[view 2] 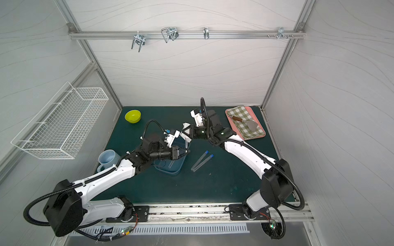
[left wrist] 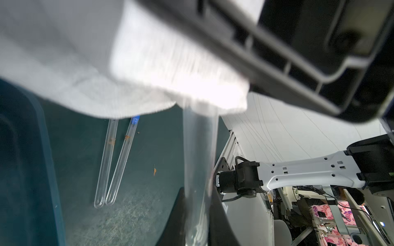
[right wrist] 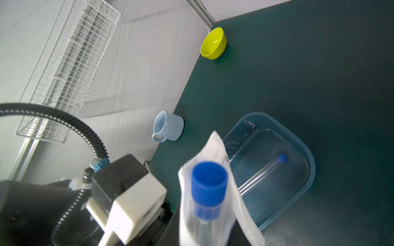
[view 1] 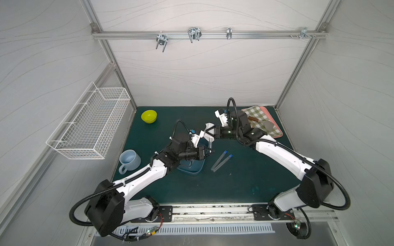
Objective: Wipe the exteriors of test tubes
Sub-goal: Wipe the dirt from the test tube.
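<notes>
counter (view 1: 245, 181): dark green mat | 10 o'clock, far corner: yellow-green bowl (view 1: 149, 116), upright | 9 o'clock, at the edge: pale blue mug (view 1: 129, 160), upright | 7 o'clock, near centre: blue tray (view 1: 191, 170) | 4 o'clock, just off centre: two test tubes (view 1: 220, 160) lying side by side, blue caps toward 1 o'clock | 2 o'clock, far corner: pink tray (view 1: 268, 111)

the left hand (left wrist: 198, 215) is clamped on a clear test tube (left wrist: 200, 153) whose far end disappears into a white cloth (left wrist: 89, 70). beyond it two test tubes (left wrist: 122, 161) lie side by side on the green bench (left wrist: 149, 149), near a blue tray (left wrist: 49, 166), one blue cap (left wrist: 134, 120) showing.
</notes>
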Robot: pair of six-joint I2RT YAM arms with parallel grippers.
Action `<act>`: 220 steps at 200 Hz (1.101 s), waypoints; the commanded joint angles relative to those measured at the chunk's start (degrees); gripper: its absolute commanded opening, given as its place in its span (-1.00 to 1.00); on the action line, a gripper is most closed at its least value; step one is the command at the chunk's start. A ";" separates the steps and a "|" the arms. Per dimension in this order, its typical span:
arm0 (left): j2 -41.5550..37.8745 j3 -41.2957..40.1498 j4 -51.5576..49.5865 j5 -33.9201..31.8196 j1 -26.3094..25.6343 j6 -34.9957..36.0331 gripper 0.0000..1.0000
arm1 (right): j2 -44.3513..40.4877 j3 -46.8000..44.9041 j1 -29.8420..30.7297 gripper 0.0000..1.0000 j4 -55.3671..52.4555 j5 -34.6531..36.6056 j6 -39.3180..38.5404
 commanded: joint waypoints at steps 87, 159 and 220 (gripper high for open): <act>-0.79 0.72 2.35 0.44 0.43 0.04 -0.88 | -6.01 -12.77 5.92 -0.56 5.11 0.91 3.94; -0.79 0.36 2.30 1.13 0.41 -0.23 -0.88 | 1.32 -1.35 -2.79 -0.57 6.26 -5.17 2.75; -0.91 1.07 1.69 0.89 0.43 0.33 -0.88 | 0.00 -5.18 0.32 -0.57 7.20 -5.00 3.50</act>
